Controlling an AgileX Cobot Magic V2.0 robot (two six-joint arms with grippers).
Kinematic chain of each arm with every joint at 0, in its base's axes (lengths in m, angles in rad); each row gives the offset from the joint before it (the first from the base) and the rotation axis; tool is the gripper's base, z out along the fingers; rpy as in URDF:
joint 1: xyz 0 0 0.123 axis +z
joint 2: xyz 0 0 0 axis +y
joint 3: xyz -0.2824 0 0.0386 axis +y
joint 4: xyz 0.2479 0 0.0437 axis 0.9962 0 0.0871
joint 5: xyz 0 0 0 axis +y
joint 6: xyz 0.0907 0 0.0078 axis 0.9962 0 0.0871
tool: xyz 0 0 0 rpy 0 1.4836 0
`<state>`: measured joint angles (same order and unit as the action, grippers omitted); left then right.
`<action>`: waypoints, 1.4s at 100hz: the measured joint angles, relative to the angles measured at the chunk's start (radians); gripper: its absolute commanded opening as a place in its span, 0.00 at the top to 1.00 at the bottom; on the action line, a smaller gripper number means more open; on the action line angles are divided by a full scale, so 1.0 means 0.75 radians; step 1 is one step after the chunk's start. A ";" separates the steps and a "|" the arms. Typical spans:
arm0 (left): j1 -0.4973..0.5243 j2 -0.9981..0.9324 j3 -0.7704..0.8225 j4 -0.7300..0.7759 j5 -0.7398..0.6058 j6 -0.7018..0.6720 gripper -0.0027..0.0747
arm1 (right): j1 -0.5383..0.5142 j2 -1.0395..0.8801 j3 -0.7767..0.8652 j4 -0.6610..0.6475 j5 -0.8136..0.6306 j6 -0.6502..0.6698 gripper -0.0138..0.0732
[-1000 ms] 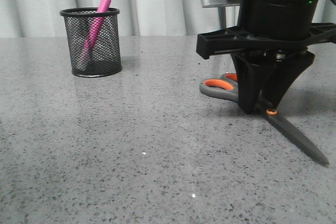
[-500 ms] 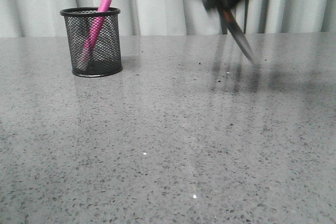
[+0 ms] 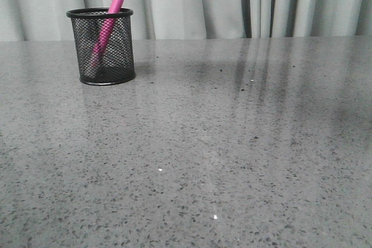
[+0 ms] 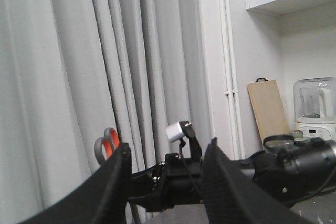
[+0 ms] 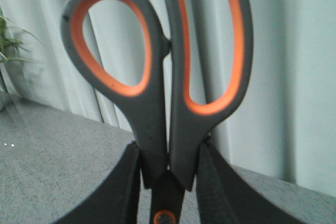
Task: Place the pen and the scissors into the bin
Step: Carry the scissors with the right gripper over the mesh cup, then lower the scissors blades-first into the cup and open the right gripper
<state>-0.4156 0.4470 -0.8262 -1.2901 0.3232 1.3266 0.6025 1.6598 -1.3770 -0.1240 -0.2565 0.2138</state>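
Above table, right claw (image 5: pixel 168 182) gripping scissors (image 5: pixel 157 77) (upright)

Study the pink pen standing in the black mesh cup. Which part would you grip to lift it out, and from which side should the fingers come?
Grip the slim magenta-pink pen at its exposed top, just above the rim of the round black wire-mesh cup, coming from above. Only that end clears the mesh wall. The pen leans right, so tilting the fingers to match would probably help.
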 measured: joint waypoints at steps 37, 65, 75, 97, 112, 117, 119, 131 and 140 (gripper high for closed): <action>0.000 -0.003 0.066 0.017 0.012 0.000 0.60 | 0.001 0.317 0.000 -0.012 -0.341 0.000 0.91; 0.000 -0.003 0.101 0.018 0.030 0.000 0.60 | 0.014 0.366 0.000 -0.028 -0.355 0.000 0.91; 0.000 -0.003 0.101 0.018 0.030 0.000 0.60 | 0.026 0.391 0.000 -0.037 -0.355 0.000 0.87; 0.000 -0.003 0.101 0.018 0.035 0.000 0.60 | 0.042 0.425 0.000 -0.043 -0.355 0.000 0.59; 0.000 -0.003 0.101 0.018 0.066 0.000 0.60 | 0.042 0.431 0.000 -0.046 -0.355 0.000 0.55; 0.000 -0.003 0.101 0.018 0.071 0.000 0.60 | 0.042 0.431 0.000 -0.046 -0.355 0.000 0.55; 0.000 -0.003 0.101 0.018 0.073 0.000 0.60 | 0.042 0.431 0.000 -0.046 -0.355 0.000 0.55; 0.000 -0.008 0.101 0.022 0.074 0.000 0.60 | 0.042 0.431 0.000 -0.046 -0.360 0.000 0.54; 0.000 -0.027 0.101 0.023 0.076 0.000 0.60 | 0.042 0.431 -0.001 -0.046 -0.369 0.000 0.54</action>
<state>-0.4156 0.4271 -0.7507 -1.2731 0.3804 1.3266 0.6343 1.9832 -1.3774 -0.1586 -0.5331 0.2138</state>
